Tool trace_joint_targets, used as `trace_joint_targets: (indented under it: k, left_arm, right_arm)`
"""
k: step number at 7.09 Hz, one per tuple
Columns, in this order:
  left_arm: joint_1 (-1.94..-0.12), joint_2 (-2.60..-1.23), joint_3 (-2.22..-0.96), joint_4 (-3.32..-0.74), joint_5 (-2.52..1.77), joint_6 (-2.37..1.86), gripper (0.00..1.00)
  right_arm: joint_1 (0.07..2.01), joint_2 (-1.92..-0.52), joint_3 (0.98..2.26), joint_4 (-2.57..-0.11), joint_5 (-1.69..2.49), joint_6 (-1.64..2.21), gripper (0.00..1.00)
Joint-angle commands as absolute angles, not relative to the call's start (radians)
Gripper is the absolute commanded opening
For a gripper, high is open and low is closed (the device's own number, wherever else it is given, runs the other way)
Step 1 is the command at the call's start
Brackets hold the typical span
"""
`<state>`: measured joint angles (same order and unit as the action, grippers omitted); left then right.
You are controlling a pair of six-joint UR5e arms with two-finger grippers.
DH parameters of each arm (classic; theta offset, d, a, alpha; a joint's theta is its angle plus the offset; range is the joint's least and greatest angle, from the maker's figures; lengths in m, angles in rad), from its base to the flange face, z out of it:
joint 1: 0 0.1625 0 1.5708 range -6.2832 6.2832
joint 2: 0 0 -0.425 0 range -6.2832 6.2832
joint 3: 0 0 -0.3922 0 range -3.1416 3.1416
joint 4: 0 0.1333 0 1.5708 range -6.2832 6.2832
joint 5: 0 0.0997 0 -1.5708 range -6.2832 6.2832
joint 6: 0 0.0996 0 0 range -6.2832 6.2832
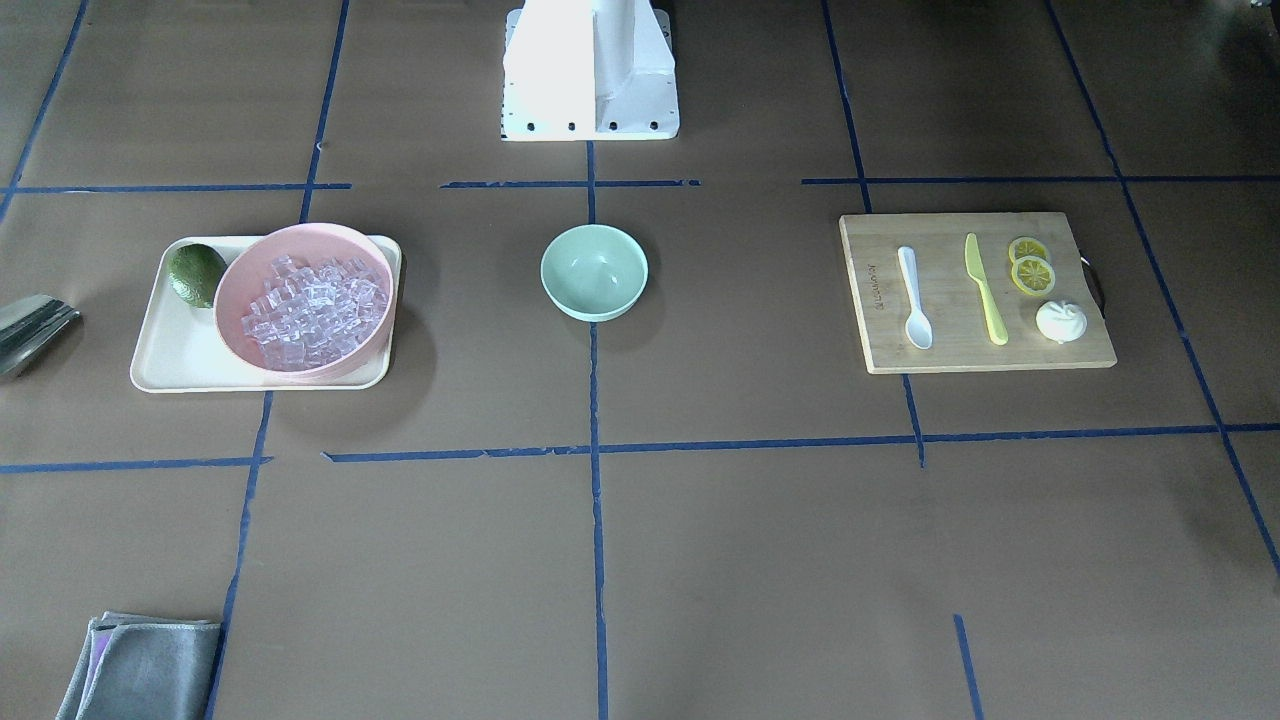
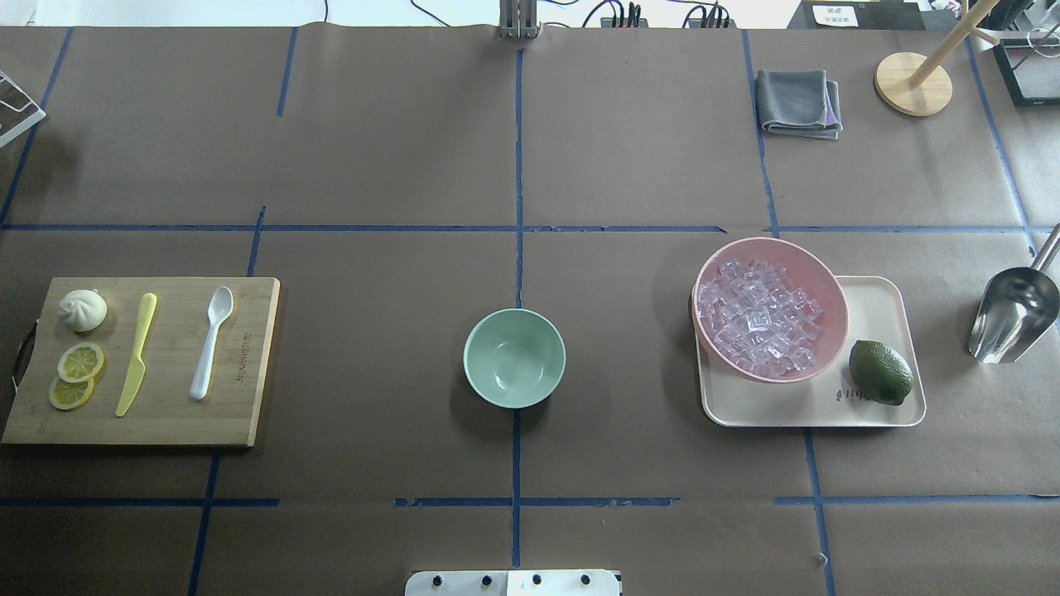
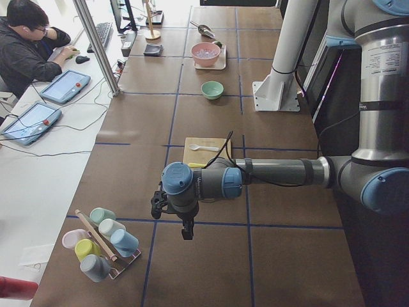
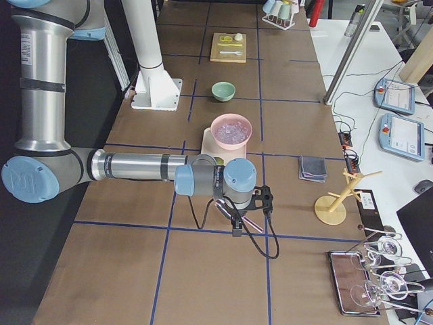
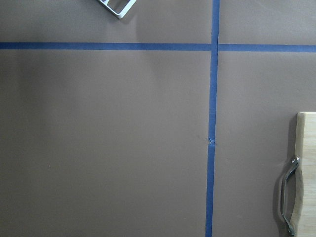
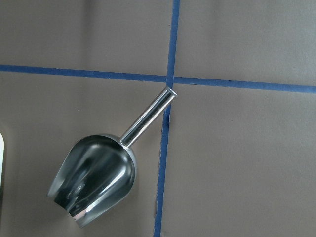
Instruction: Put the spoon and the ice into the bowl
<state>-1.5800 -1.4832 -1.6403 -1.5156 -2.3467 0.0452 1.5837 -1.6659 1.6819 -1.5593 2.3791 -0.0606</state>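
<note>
The spoon (image 2: 211, 341) lies on the board (image 2: 248, 397), the ice (image 2: 760, 327) in the pink bowl (image 2: 843, 306), and the bowl (image 2: 514, 358) sits empty between them. The spoon is best gripped crosswise on its handle. I cannot tell whether either arm's jaws are wide or narrow.

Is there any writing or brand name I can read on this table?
Cutting board: burnt-in brand mark along one edge, too small to read.
Tray: dark print beside the avocado, too blurred to read.
Nothing else legible shows.
</note>
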Motion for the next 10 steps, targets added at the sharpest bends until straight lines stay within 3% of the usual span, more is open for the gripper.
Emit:
trace_joint_targets:
  k: [1, 10]
  left_arm:
    - [-1.58, -1.483, -1.641, -1.516, -2.347, 0.044, 1.0]
    - [-1.578, -1.492, -1.669, -1.526, -2.342, 0.04, 1.0]
  right_arm:
    - [1.586, -1.664, 1.683, -1.559, 2.381, -0.06, 1.0]
    - [1.586, -1.663, 1.692, -1.559, 2.381, -0.058, 1.0]
